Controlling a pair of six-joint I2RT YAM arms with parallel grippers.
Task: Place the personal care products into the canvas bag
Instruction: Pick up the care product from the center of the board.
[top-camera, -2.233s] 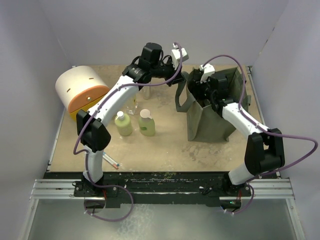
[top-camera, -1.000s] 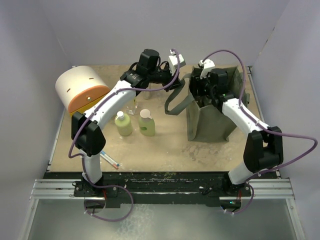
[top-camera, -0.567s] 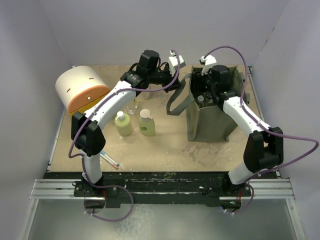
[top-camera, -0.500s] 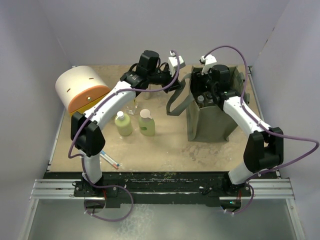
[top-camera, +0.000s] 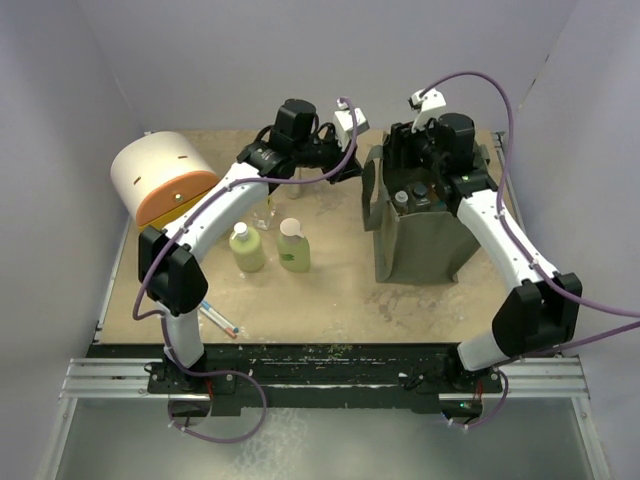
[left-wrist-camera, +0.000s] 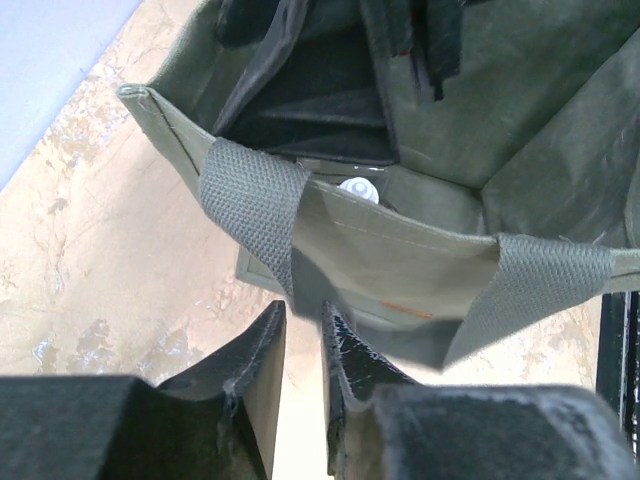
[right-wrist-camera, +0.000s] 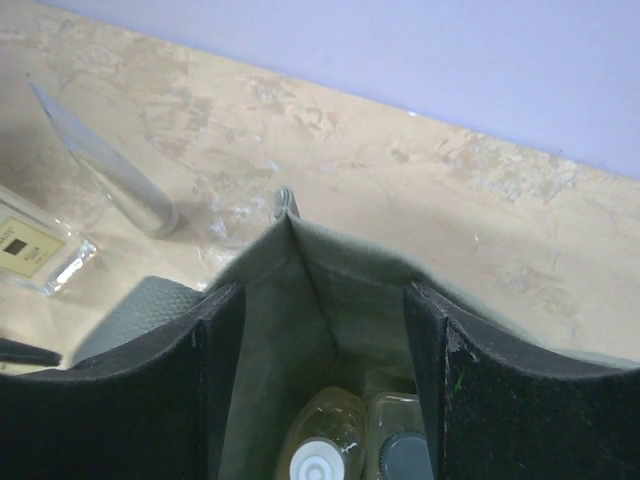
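Note:
The olive-green canvas bag (top-camera: 425, 240) stands open at the right. My left gripper (top-camera: 352, 168) is at its left rim. In the left wrist view the jaws (left-wrist-camera: 303, 310) stand slightly open and empty, just short of the bag's strap (left-wrist-camera: 250, 190). My right gripper (top-camera: 412, 165) hovers open and empty over the bag's mouth (right-wrist-camera: 325, 390). An amber bottle with a white cap (right-wrist-camera: 320, 465) and a clear bottle with a dark cap (right-wrist-camera: 405, 460) stand inside. Two pale green bottles (top-camera: 247, 247) (top-camera: 293, 245) and a clear bottle (top-camera: 265, 213) stand on the table. A silver tube (right-wrist-camera: 100, 165) lies left of the bag.
A white and orange domed box (top-camera: 160, 180) sits at the far left. A thin pen-like stick (top-camera: 220, 320) lies near the left arm's base. A square clear bottle with a label (right-wrist-camera: 35, 250) lies beside the tube. Walls close in the back and both sides.
My right gripper has risen out of the bag and now stands open above it, with bottles showing inside. The strap loop has drawn in closer to the bag. The left arm has barely moved.

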